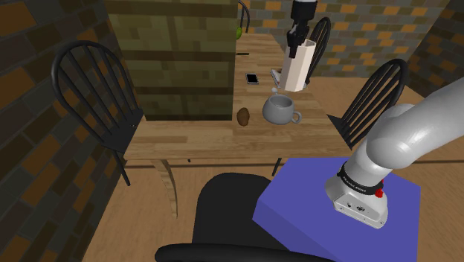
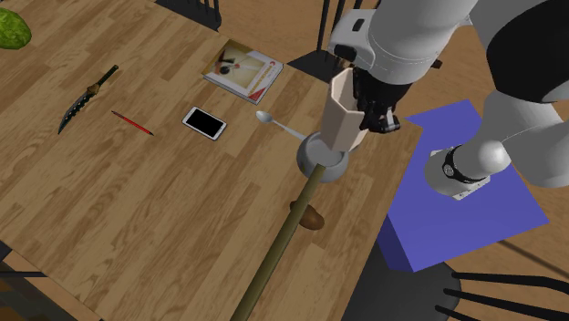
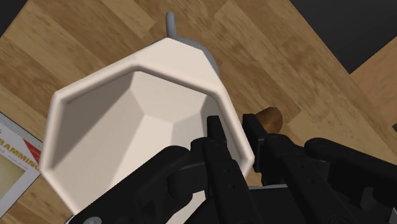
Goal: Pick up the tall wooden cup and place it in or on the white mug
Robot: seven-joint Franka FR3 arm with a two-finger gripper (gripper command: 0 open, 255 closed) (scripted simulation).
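Clasping one wall of the tall cup [image 3: 127, 127] between its two black fingers, the gripper [image 3: 234, 137] is holding it in the air, one finger sitting inside the open mouth and the other pressing on the outside. The cup is showing pale cream and many-sided rather than plainly wooden, and it is hanging a little tilted just above the grey mug [image 1: 279, 110]. In the shoulder view its base is standing slightly clear of the mug's rim. Seen from the second exterior view, the cup [image 2: 345, 114] is lining up over the mug's [image 2: 324, 155] opening, with the gripper [image 2: 369, 109] gripping it from the side away from the table's middle. In the wrist view the mug [image 3: 210, 54] is peeking out from behind the cup, its handle sticking out beyond the cup's edge. The mug is sitting on the wooden table [image 2: 164, 228] near the edge closest to the blue stand [image 2: 474, 201]. A spoon [image 2: 278, 123] is lying just beside the mug and a small brown lump [image 2: 312, 219] near it. A black phone [image 2: 204, 122] and a booklet [image 2: 242, 71] are lying farther off. A red pen [image 2: 132, 123] and a knife [image 2: 87, 98] are lying well apart from the mug – beyond the phone.
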